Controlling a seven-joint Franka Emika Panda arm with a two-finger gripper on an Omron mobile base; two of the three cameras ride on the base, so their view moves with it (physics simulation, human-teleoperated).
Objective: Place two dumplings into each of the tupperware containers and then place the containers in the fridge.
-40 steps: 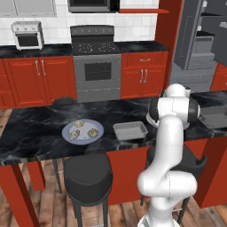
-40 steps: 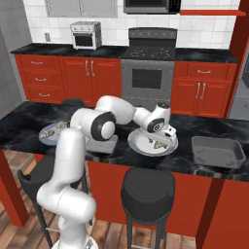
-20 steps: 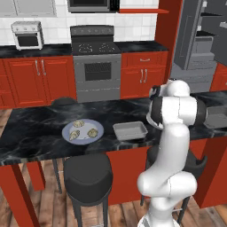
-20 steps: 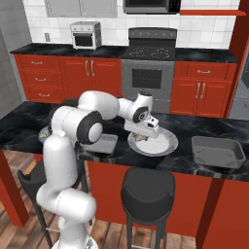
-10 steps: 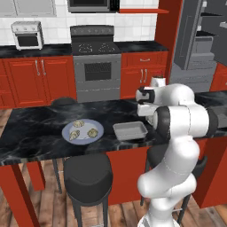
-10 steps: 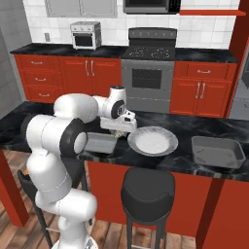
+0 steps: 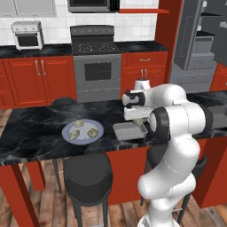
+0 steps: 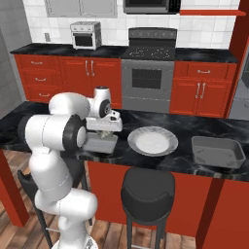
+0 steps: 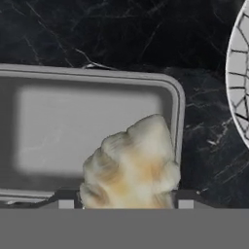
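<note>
Hand view: dumpling (image 9: 131,163) pinched in the hand (image 9: 127,202), hanging over the near tupperware container (image 9: 73,121) on the counter (image 9: 97,34). Looks light, soft, easily crushed; grip across the plump belly, not the crimped ridge. Plate (image 9: 238,73) sits just beside.

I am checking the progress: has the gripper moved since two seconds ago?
Yes. In the right base view the gripper went left, from over the plate to over the tray, holding a dumpling.
</note>
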